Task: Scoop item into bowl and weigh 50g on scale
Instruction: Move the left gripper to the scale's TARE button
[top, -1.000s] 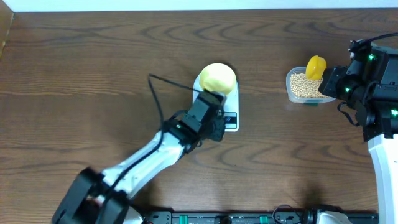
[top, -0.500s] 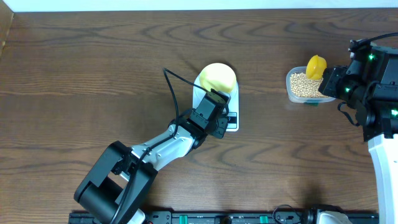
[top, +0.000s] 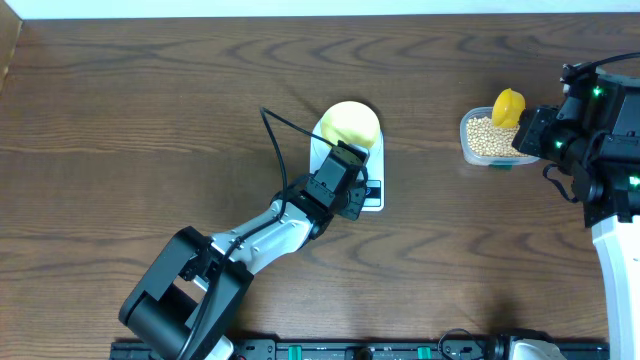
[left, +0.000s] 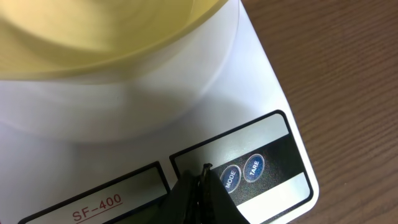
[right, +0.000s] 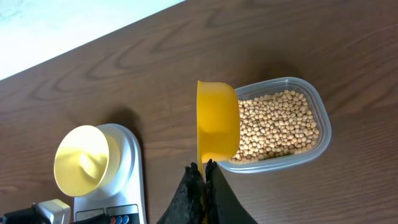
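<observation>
The pale yellow bowl (top: 350, 124) stands empty on the white scale (top: 376, 203). My left gripper (top: 360, 187) is shut with nothing in it. Its tips (left: 202, 171) rest on the scale's (left: 261, 81) front panel just left of the MODE button (left: 231, 178), below the bowl (left: 93, 37). At the right, tan beans (right: 273, 124) fill a clear tub (right: 319, 144). My right gripper (right: 203, 168) is shut on the handle of a bright yellow scoop (right: 217, 121), which is held on edge over the tub's left end. From overhead the scoop (top: 509, 107) sits above the beans (top: 485, 137).
A TARE button (left: 254, 167) lies right of MODE. Bare dark wooden tabletop (top: 150, 120) surrounds the scale and the tub. The left arm (top: 250, 240) stretches diagonally from the front edge to the scale. The right arm (top: 600, 140) stands at the right edge.
Over the last second my left gripper has come down to the scale's front panel, and its arm has swung. The right arm and scoop are still.
</observation>
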